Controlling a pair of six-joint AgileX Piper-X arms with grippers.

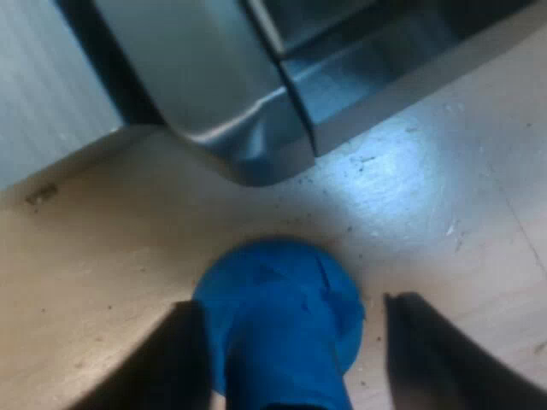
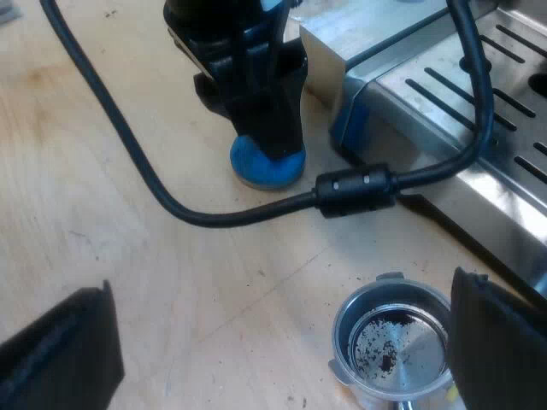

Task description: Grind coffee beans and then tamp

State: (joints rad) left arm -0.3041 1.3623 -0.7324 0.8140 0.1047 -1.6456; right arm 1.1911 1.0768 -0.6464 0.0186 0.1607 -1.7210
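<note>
A blue tamper (image 1: 278,329) stands on the wooden table close to the espresso machine's (image 1: 222,85) metal corner. My left gripper (image 1: 291,354) is open and straddles it, one finger (image 1: 175,363) against its side, the other finger (image 1: 427,350) a small gap away. The right wrist view has that left gripper (image 2: 252,77) standing over the tamper's blue base (image 2: 267,166). The metal holder's basket (image 2: 393,350) lies on the table with a few dark grounds inside. My right gripper (image 2: 278,350) is open wide above it, one finger (image 2: 496,342) beside the basket's rim.
The espresso machine's slotted drip tray (image 2: 487,111) runs beside the holder and the tamper. Loose coffee specks dot the wooden table (image 1: 410,196) near the machine's base. Bare table (image 2: 128,282) lies between the tamper and the holder.
</note>
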